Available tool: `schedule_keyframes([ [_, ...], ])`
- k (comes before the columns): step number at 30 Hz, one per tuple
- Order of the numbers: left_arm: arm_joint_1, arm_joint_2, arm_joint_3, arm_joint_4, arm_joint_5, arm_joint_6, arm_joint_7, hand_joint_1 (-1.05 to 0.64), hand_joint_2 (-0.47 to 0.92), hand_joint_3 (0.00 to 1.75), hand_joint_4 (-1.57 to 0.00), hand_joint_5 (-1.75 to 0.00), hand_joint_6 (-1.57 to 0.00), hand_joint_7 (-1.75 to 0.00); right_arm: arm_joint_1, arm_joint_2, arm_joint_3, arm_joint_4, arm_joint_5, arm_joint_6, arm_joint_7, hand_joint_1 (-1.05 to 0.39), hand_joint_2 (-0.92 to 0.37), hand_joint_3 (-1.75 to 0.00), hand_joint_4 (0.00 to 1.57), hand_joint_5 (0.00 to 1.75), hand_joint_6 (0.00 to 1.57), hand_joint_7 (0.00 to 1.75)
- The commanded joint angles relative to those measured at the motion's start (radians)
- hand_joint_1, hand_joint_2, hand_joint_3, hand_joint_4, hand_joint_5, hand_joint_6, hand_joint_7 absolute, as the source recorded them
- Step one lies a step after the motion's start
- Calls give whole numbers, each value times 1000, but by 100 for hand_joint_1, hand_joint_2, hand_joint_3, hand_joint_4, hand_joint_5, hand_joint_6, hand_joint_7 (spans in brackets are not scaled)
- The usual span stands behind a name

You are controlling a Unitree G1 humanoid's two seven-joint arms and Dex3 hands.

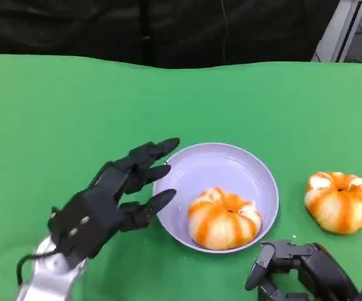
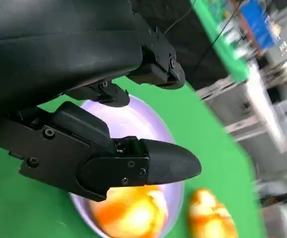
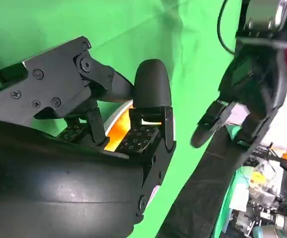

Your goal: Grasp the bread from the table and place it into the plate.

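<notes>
Left hand (image 1: pixel 115 194) hovering at near-left rim of plate (image 1: pixel 193 164), fingers spread, holding nothing. Fingertips just beside or over the rim; contact not clear from head view. Same in left wrist view: fingers apart above the plate, nothing between them.

Right hand (image 1: pixel 300 269) low at near edge of table (image 1: pixel 56 106), just nearer than the plate's right side. Fingers partly curled, nothing visibly held; hand nearly closed.

One bread roll (image 1: pixel 224 217), orange-and-white striped, pumpkin-shaped, sitting inside the plate, near-right part of the dish, upright. Second bread roll (image 1: pixel 341 201), same look, on the green cloth right of the plate, apart from it, near the right hand but not touched.

Step, by judgement: one placement looks done, left hand empty beside the plate, so either release/retreat or start of the next pick. If the second roll counts, next move falls to the right hand: up and over the roll, fingers wide enough to wrap the rounded top, close gently since soft bread will squash, then lift clear of the rim and set down in the free far-left part of the plate. Left hand better off out of the way first.

Brands, labels, writing: none readable. Background clutter in wrist views too blurred.
</notes>
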Motion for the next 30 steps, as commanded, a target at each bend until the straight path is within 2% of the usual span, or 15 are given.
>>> schedule_keyframes([
  [1,66,-7,31,-31,-86,-73,-40,-81,92,61,-62,-4,-39,0,4,-13,-4,2,5,0,0,-13,-63,-94,81,147,85,115],
  [11,207,-87,40,-27,-187,-170,-81,-84,92,57,-69,-4,-41,-1,-3,-11,-5,15,0,-9,-6,-14,-63,-92,82,148,84,115],
  [15,270,-123,50,15,-207,-246,-82,-80,92,53,-73,-4,-45,-2,-5,-11,-4,17,0,-2,-6,-14,-64,-92,82,148,85,114],
  [25,324,-135,71,102,-213,-342,-107,-76,92,55,-76,-2,-48,-2,-12,-12,-4,34,5,-15,1,-14,-64,-91,81,147,86,114],
  [28,327,-137,75,121,-206,-354,-104,-69,92,53,-77,-2,-49,-1,-12,-13,-5,31,0,-12,-3,-14,-64,-91,81,146,86,114],
  [30,332,-136,75,121,-203,-346,-101,-52,92,46,-78,-2,-51,-2,-13,-13,-5,33,1,-11,-3,-13,-64,-91,81,146,85,114],
])
